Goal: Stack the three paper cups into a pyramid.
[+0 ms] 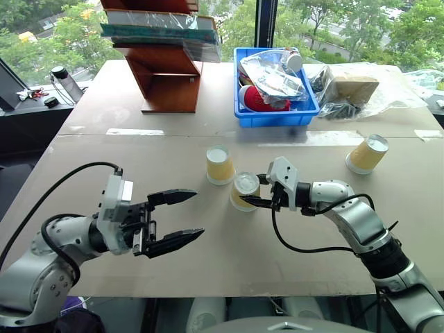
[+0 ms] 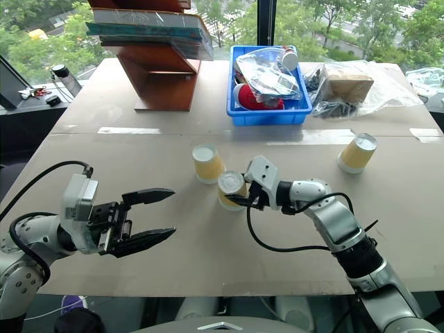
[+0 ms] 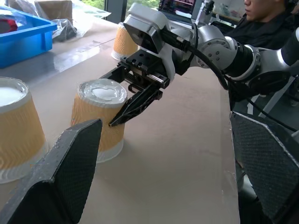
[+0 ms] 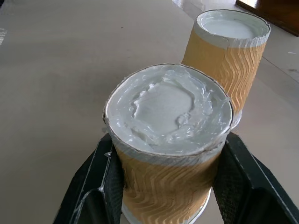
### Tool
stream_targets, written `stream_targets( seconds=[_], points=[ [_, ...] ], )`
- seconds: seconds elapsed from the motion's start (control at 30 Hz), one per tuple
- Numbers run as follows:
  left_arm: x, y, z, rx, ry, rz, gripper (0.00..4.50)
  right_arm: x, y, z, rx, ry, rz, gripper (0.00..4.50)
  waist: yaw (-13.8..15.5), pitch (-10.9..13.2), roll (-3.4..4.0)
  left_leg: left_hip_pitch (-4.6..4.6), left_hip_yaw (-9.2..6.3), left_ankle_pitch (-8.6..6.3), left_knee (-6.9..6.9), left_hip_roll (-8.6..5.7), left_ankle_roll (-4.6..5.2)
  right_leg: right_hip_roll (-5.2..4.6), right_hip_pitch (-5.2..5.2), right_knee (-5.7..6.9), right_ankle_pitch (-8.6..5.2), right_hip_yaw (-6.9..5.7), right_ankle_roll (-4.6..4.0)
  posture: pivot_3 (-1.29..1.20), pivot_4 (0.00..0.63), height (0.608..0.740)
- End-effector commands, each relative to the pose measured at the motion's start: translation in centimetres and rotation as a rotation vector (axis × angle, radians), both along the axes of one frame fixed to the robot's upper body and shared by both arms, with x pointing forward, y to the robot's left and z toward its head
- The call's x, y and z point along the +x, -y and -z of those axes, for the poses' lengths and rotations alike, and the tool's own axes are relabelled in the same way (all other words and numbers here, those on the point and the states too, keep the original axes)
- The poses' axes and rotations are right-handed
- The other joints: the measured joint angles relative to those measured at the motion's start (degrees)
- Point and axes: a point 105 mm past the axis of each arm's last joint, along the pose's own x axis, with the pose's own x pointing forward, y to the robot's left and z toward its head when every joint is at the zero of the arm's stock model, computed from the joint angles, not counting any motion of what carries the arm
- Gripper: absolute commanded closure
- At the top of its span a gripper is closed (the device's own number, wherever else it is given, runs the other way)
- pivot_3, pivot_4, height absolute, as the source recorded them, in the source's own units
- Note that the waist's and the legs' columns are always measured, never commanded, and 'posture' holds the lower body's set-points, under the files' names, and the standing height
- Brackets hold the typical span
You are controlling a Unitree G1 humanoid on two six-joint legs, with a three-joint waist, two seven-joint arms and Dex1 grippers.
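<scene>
I see the right gripper [image 1: 251,202] clamped on the middle yellow-tan paper cup with white base up [image 1: 245,191], one finger on each side; cup sits inverted on the tan tabletop [image 1: 229,270]. Second identical upside-down paper cup [image 1: 220,164] stands just beside it, on the far-left side, apart by a narrow gap as far as I can tell. Third paper cup [image 1: 367,153] stands inverted well off to the right, near the table seam. Left gripper [image 1: 182,218] hangs over the near-left table with its fingers spread wide, nothing between them, pointing toward the gripped cup.

Around: blue plastic bin full of clutter [image 1: 272,116] at the far centre, crumpled clear plastic wrap with a brown box [image 1: 354,89] right of it, brown wooden stand with stacked books [image 1: 166,62] far left. A seated person in dark clothes [image 3: 261,23] shows past the right arm in the left wrist view. The right gripper and its wrist lie between the two close cups and the far cup.
</scene>
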Motion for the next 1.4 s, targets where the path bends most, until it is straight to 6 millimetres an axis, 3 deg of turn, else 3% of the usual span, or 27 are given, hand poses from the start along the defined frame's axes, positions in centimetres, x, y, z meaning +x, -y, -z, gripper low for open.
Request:
stream_targets(
  seconds=[0.03, 0.13, 0.27, 0.4, 0.47, 0.6, 0.8, 1.03, 1.4],
  points=[
    [0.0, -1.5, 0.0, 0.021, 0.027, -0.043, 0.0, 0.2, 0.3, -0.8, 0.004, 0.041, -0.018, 1.54, 0.06, 0.0, 0.0, 0.0, 0.0, 0.0, 0.0, -0.01, 0.0, -0.01, 0.0, 0.0, 0.0, 0.0, 0.0, 0.0, 0.15, 0.74],
    [0.1, -2.5, 0.7, 0.018, 0.026, -0.083, 0.0, -0.4, 1.3, -2.3, 0.015, 0.088, -0.023, 0.1, 0.3, 0.02, 0.02, -0.02, 0.0, 0.0, 0.0, -0.02, 0.0, -0.04, 0.0, -0.01, 0.0, -0.02, -0.01, 0.0, 0.15, 0.74],
    [0.2, -2.9, 1.0, 0.007, 0.033, -0.092, 0.0, -1.6, 2.6, -5.2, 0.082, 0.108, -0.012, 0.03, 0.34, 0.05, 0.03, -0.08, -0.01, 0.0, 0.0, -0.03, 0.0, -0.1, 0.0, -0.07, 0.0, -0.05, 0.0, 0.0, 0.15, 0.74],
    [0.3, -2.3, 0.7, -0.02, 0.064, -0.067, 0.0, -2.9, 5.6, -8.2, 0.181, 0.092, 0.074, 0.03, 0.51, 0.04, 0.02, -0.08, -0.04, 0.0, -0.02, -0.01, -0.01, -0.12, 0.0, -0.07, 0.0, -0.08, 0.0, 0.0, 0.15, 0.74],
    [0.5, -1.6, 0.1, -0.047, 0.082, -0.043, 0.0, -1.5, 9.0, -9.1, 0.171, 0.158, 0.27, 0.03, 0.8, 0.03, 0.01, -0.11, -0.06, -0.01, -0.02, -0.02, -0.01, -0.16, 0.01, -0.08, 0.0, -0.12, -0.01, 0.0, 0.15, 0.74],
    [1.2, -0.1, -1.3, -0.092, 0.135, 0.012, 0.0, 1.2, 17.7, -9.9, 0.134, 0.223, 0.718, 0.03, 0.86, 0.03, 0.01, -0.1, 0.01, 0.0, 0.0, -0.09, -0.01, -0.2, 0.02, -0.09, -0.09, -0.04, -0.17, 0.0, 0.15, 0.74],
    [1.7, 2.5, -3.6, -0.132, 0.178, 0.067, 0.0, 2.6, 24.1, -8.7, 0.072, 0.236, 1.064, 0.03, 0.17, 0.02, -0.01, -0.08, 0.03, 0.0, 0.0, -0.06, 0.0, -0.05, 0.01, -0.04, 0.01, 0.05, 0.01, 0.0, 0.15, 0.74],
    [1.6, 3.6, -4.5, -0.131, 0.187, 0.108, 0.0, 4.1, 25.3, -6.2, 0.127, 0.104, 1.213, 0.03, -0.01, 0.04, 0.04, -0.03, 0.07, 0.0, -0.01, -0.05, 0.0, 0.07, -0.01, -0.01, 0.01, 0.13, 0.02, 0.0, 0.15, 0.74],
    [1.4, 3.6, -4.1, -0.13, 0.178, 0.103, 0.0, 6.2, 25.8, -4.8, 0.185, 0.021, 1.243, 0.03, 0.17, 0.05, 0.06, -0.06, 0.09, 0.0, -0.02, -0.05, 0.0, 0.04, -0.01, -0.06, 0.01, 0.12, 0.02, 0.0, 0.15, 0.74]
  ],
)
